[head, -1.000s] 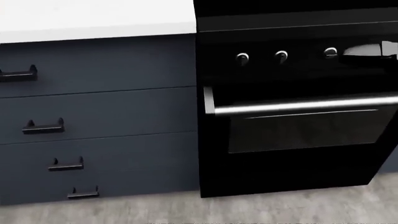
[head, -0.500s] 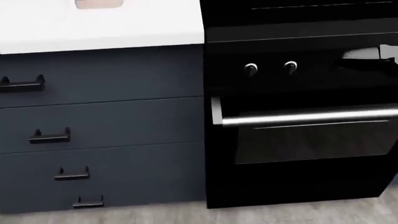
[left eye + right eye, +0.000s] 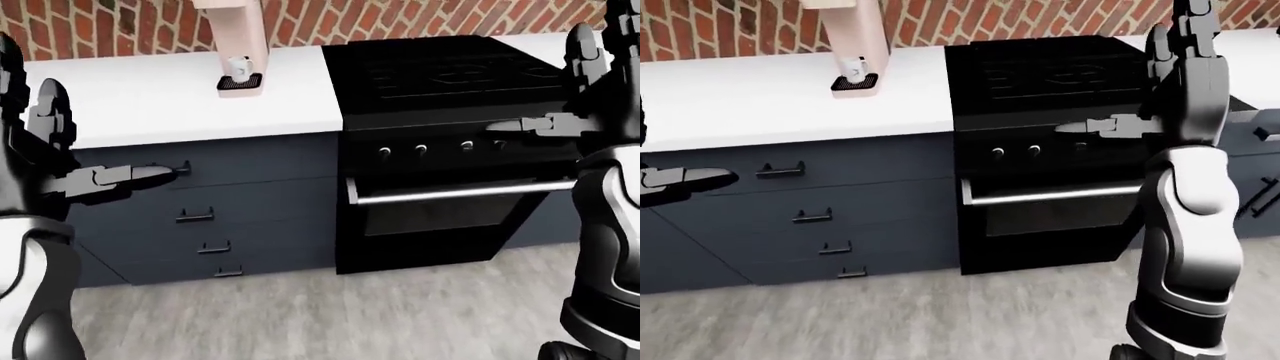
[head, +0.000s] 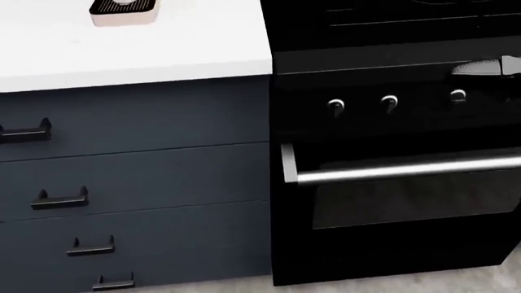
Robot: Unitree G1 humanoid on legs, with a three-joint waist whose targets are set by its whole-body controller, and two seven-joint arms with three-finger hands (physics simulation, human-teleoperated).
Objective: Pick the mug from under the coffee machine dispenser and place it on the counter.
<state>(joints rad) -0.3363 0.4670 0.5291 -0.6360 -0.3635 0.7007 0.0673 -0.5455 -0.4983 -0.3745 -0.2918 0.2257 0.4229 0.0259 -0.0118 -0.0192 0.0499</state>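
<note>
The head view is tilting upward: the bench point(image 4: 163, 55) edge and oven point(image 4: 391, 183) sit lower than earlier, and the coffee machine's point(image 3: 232, 30) drip tray now shows, its top cut off. The small mug point(image 3: 239, 68) is sitting on that tray, far left of the oven. The left robot hand point(image 3: 95, 161) and right robot hand point(image 3: 1160, 97) are both hanging open, holding nothing.

Both arms raised; left robot hand point(image 3: 60, 161) and right robot hand point(image 3: 1175, 82) seemingly open-fingered.
</note>
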